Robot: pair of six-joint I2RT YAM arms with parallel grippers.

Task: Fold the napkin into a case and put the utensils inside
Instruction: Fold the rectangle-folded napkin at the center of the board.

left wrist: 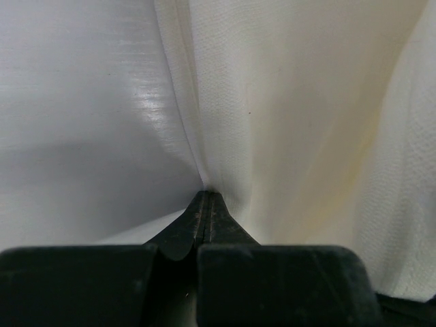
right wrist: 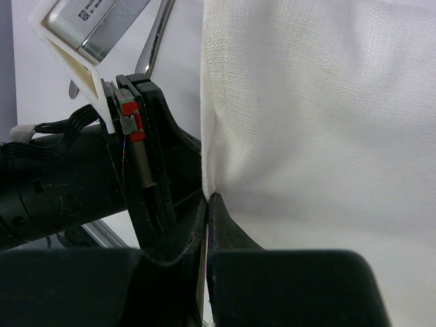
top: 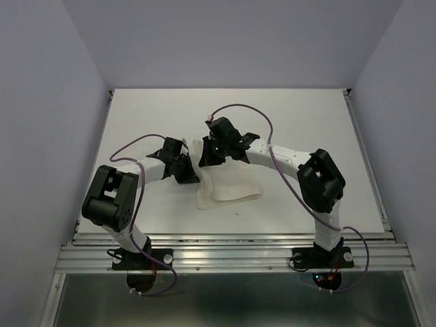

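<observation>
Nearest, the loose lower part of the napkin (top: 231, 189) lies flat on the white table (top: 306, 122), near its centre. The sheet looks light, limp and slightly see-through, so it should drape and slip rather than hold a crease. Edges and corners are the best places to pinch. Just beyond, the left gripper (left wrist: 206, 199) is clenched on a raised fold at the sheet's left edge. Close behind it, the right gripper (right wrist: 208, 203) pinches the same edge, crowded against the left arm's wrist (right wrist: 61, 191). No utensils show clearly. 1 slim shiny strip (right wrist: 158, 34) farther back may be cutlery, but I cannot tell.
</observation>
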